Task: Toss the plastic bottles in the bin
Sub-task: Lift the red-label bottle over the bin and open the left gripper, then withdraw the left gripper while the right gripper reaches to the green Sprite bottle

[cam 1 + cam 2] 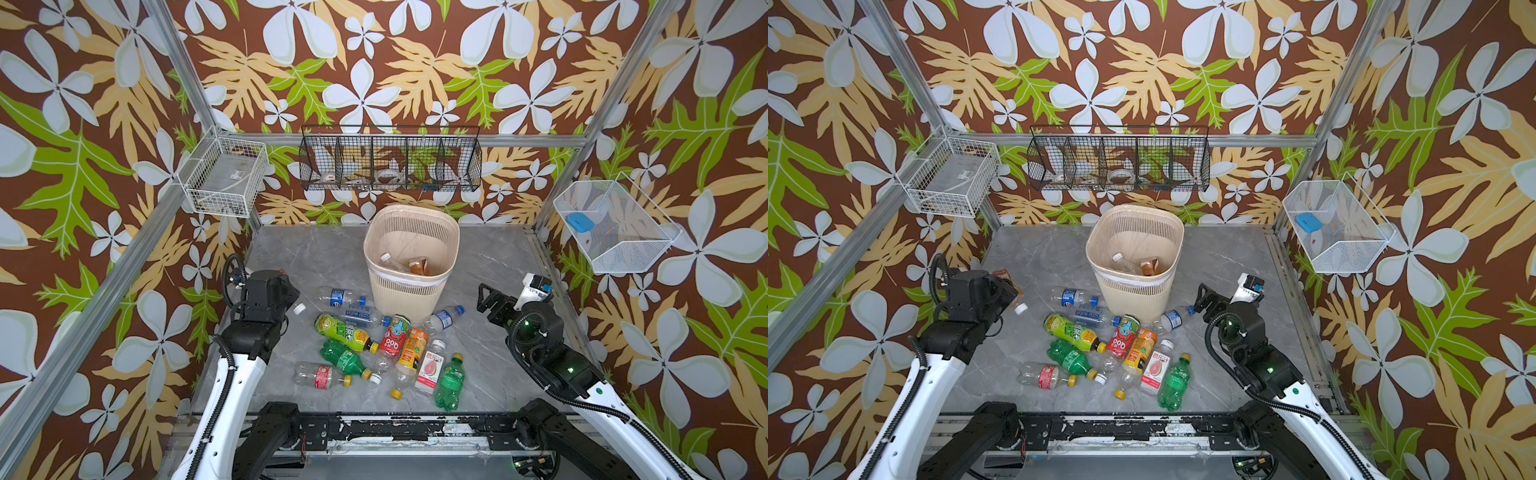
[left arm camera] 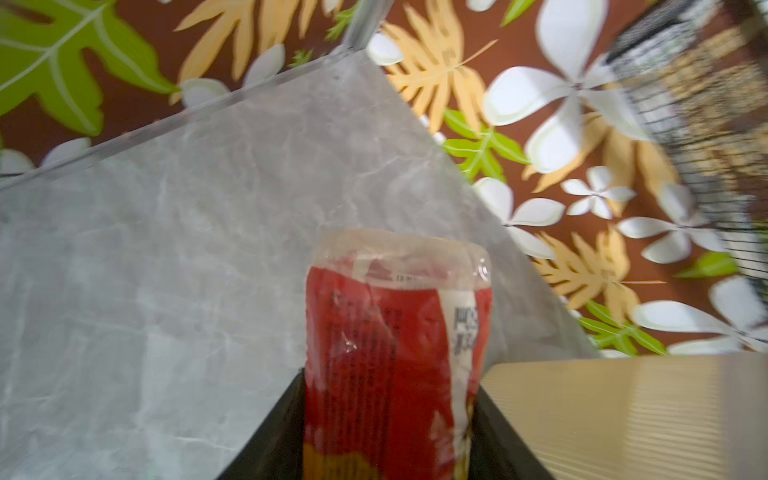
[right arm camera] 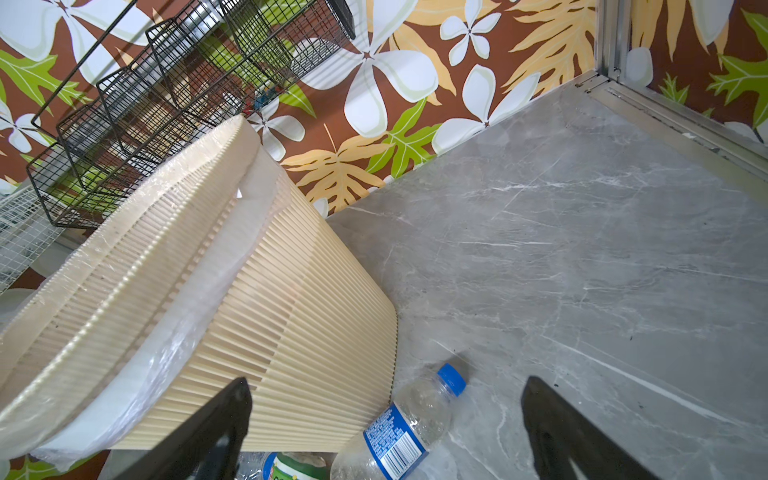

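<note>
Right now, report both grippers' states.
Left gripper: closed on a red-label bottle.
Right gripper: open, empty.

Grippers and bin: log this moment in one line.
left gripper: shut on red bottle | right gripper: open, empty, by blue-cap bottle | bin: two bottles inside | table: pile waiting

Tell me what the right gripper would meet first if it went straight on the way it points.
Most likely the side of the bin; in the wrist view it shows between the open jaws of the right gripper. Depth is unclear; it might pass above.
</note>
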Action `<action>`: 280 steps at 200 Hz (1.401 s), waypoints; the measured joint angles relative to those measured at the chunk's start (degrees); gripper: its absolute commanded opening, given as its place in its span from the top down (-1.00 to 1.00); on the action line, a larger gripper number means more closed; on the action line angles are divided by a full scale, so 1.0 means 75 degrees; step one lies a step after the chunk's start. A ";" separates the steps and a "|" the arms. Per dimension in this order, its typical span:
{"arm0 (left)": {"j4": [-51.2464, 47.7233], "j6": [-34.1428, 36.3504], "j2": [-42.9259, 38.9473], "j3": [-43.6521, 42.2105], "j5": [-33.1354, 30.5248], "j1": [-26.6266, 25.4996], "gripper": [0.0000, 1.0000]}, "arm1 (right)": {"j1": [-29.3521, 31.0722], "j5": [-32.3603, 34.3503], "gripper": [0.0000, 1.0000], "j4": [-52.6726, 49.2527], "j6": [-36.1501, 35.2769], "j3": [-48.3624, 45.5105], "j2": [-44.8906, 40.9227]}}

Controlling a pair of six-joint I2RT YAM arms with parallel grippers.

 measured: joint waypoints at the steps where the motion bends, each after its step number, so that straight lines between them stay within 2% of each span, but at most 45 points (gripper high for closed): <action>1: 0.0009 0.0003 0.0000 0.0032 0.0012 -0.0035 0.18 | 0.0000 0.0003 -1.00 -0.0003 -0.0003 0.0003 0.0000; 41: 0.0667 0.0076 0.0851 0.1807 -0.0379 -0.2022 0.18 | 0.0000 0.0128 -1.00 -0.0137 -0.0044 0.0137 -0.0044; 75: 0.1402 0.1055 0.2766 0.3984 -0.1113 -0.3850 0.16 | 0.0000 0.0163 -1.00 -0.0367 -0.0044 0.0213 -0.0230; 105: 0.1830 0.2043 0.4622 0.5610 -0.1518 -0.4672 0.16 | 0.0003 0.0224 -1.00 -0.0539 -0.0038 0.0233 -0.0364; 137: 0.1743 0.2623 0.5598 0.6006 -0.1807 -0.4797 0.14 | 0.0003 0.0321 -1.00 -0.0734 -0.0012 0.0312 -0.0458; 223: 0.1851 0.3040 0.5479 0.5365 -0.2608 -0.4797 0.04 | 0.0003 0.0353 -1.00 -0.0851 -0.0012 0.0323 -0.0446; 236: 0.1851 0.3042 0.5479 0.5313 -0.2652 -0.4797 -0.20 | 0.0003 0.0353 -1.00 -0.0854 -0.0012 0.0323 -0.0455; 241: 0.1845 0.3048 0.5479 0.5301 -0.2669 -0.4797 -0.34 | 0.0003 0.0353 -1.00 -0.0854 -0.0012 0.0321 -0.0463; 249: 0.1842 0.3112 0.5479 0.5298 -0.2675 -0.4797 -0.70 | 0.0003 0.0353 -1.00 -0.0866 -0.0012 0.0312 -0.0472; 255: 0.1842 0.3147 0.5479 0.5298 -0.2678 -0.4797 -0.86 | 0.0003 0.0353 -1.00 -0.0871 -0.0012 0.0312 -0.0472; 264: 0.1848 0.3150 0.5464 0.5298 -0.2684 -0.4797 -0.97 | 0.0000 0.0353 -1.00 -0.0874 -0.0012 0.0312 -0.0478; 280: 0.1851 0.3171 0.5368 0.5251 -0.2681 -0.4797 -1.00 | 0.0000 0.0353 -1.00 -0.0874 -0.0006 0.0303 -0.0481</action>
